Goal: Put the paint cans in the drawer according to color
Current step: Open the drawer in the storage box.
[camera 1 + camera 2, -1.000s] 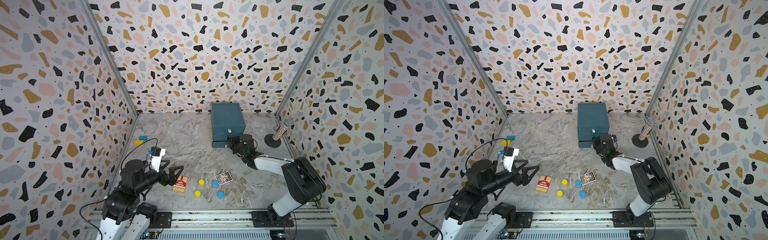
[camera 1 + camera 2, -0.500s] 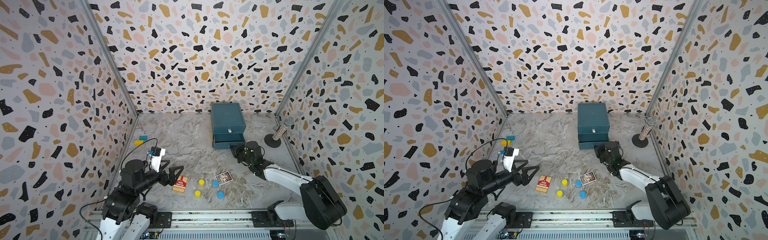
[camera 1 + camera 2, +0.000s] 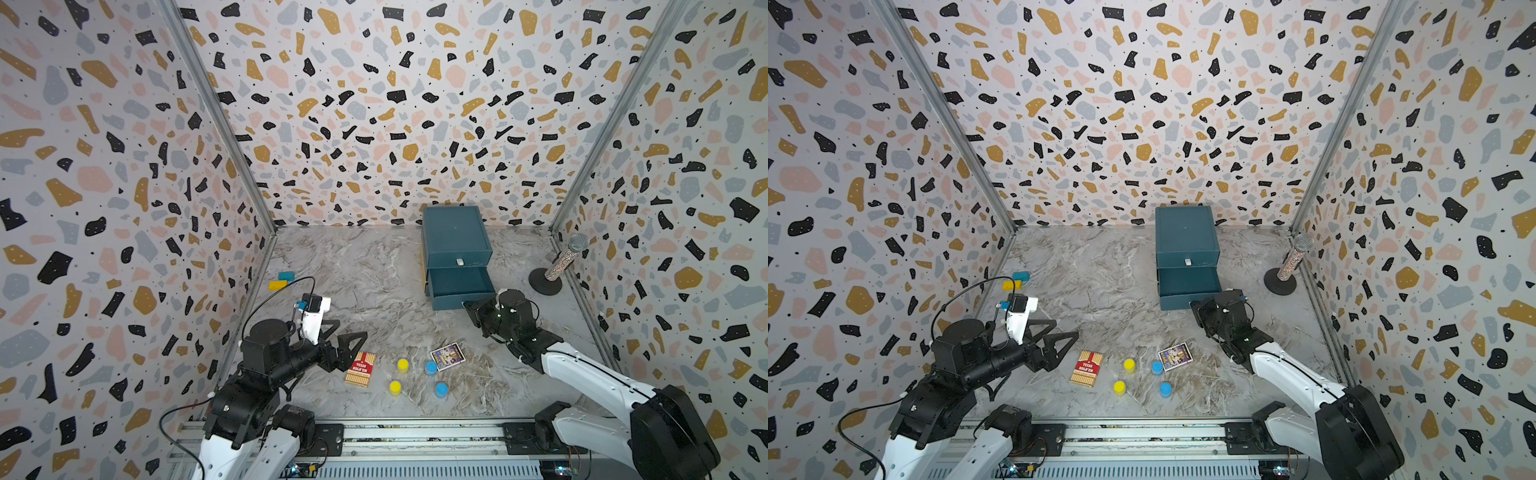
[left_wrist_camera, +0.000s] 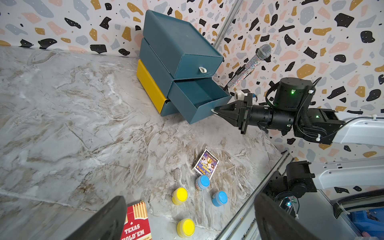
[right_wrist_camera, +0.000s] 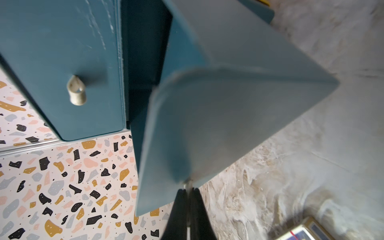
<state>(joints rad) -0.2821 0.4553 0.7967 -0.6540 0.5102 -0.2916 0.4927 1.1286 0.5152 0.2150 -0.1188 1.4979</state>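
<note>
Change since a second ago: the middle drawer (image 3: pixel 459 286) of the teal chest of drawers (image 3: pixel 455 232) now stands pulled well out toward the near edge, where earlier it sat shut and flush. We see that the right gripper (image 3: pixel 469 306) has drawn back with it. The right arm (image 3: pixel 582 370) still reaches over the marble tabletop (image 3: pixel 365 270). Its jaws are pressed together on the drawer's pale pull tab (image 5: pixel 187 184) at the front panel. The left gripper (image 3: pixel 352 329) hovers above the tabletop with its fingers spread wide, just beside a red card box (image 3: pixel 360 368); it has not moved. Two yellow paint cans (image 3: pixel 402 365) and two blue paint cans (image 3: pixel 431 367) stand upright in a loose cluster on the tabletop. They sit between the card box and a smaller card pack (image 3: pixel 447 355), well apart from the chest.
</note>
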